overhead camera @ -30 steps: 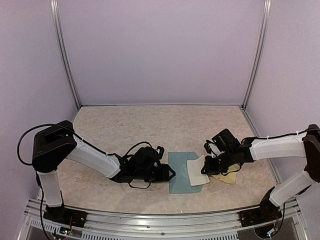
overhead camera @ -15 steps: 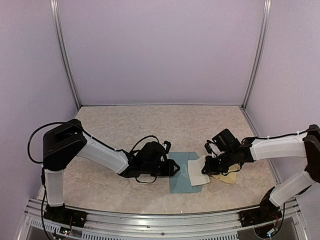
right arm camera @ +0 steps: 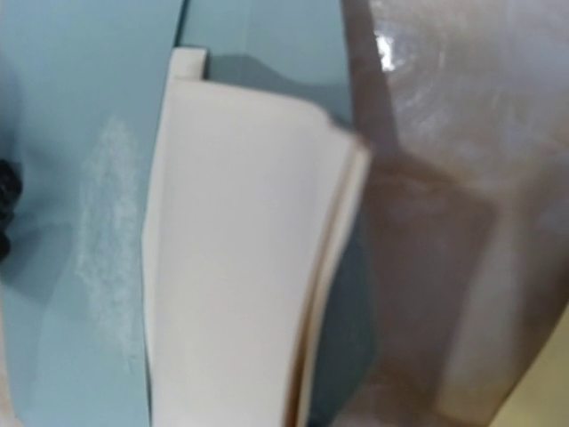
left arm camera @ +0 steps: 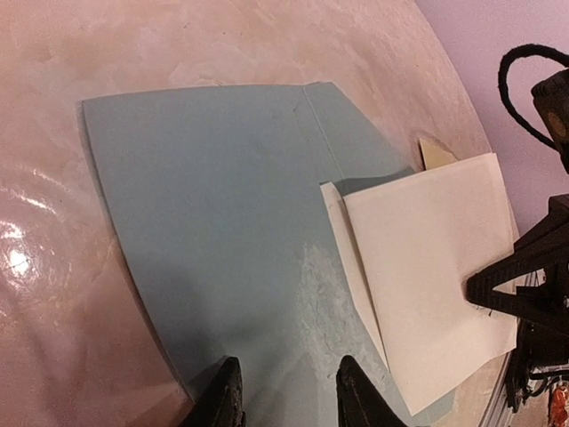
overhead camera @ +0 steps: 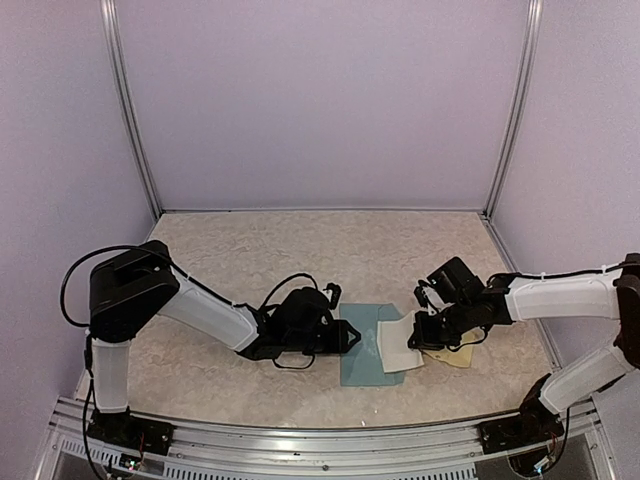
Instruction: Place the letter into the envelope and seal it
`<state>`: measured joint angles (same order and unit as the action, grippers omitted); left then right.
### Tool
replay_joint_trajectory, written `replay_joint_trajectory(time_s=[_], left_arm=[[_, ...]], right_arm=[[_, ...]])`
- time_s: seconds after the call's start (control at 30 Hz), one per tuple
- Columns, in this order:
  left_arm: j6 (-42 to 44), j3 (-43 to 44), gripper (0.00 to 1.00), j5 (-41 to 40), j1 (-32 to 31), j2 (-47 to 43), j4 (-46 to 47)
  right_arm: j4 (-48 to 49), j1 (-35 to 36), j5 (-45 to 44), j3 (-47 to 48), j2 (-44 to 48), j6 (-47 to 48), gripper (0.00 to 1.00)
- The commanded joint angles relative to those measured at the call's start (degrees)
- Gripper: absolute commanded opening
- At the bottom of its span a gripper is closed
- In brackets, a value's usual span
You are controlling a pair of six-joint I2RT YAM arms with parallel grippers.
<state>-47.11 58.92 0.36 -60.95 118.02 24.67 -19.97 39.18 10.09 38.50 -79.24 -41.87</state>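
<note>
**Two arms at one blue envelope [overhead camera: 358,362]**

The envelope lies flat on the table [overhead camera: 300,250], near the front and in the middle. The left gripper [left arm camera: 289,396] sits low at the envelope's left edge. Its two fingers stand a little apart, with the blue paper showing between them. The right gripper [overhead camera: 416,340] is closed tight on the right edge of the letter [overhead camera: 393,345], a folded cream paper. The letter's left part lies over the right side of the envelope. A tan sheet [overhead camera: 458,358] lies just right of the envelope, partly hidden under the right gripper.
</note>
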Motion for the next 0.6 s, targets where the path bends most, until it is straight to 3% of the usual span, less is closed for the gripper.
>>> replay_joint_trajectory(time_s=[0.0, 0.27, 0.47, 0.57], left_arm=[[-1.1, -1.9, 0.34, -0.2, -1.1, 0.7, -3.9], [-2.5, -2.2, 0.34, 0.4, -1.8, 0.7, -2.5], [-3.3, -3.4, 0.34, 0.1, -2.0, -0.1, -2.2], [-3.7, -4.0, 0.34, -0.1, -2.0, -0.8, -2.2]], right_arm=[[-1.1, -0.3, 0.3, -0.3, -0.8, -0.2, 0.0], [-0.4, -0.4, 1.7, 1.3, -3.8, 0.3, 0.0], [6.1, -0.4, 5.7, -0.6, -2.9, -0.8, 0.0], [9.6, -0.3, 7.6, -2.2, -1.8, -2.0, 0.09]])
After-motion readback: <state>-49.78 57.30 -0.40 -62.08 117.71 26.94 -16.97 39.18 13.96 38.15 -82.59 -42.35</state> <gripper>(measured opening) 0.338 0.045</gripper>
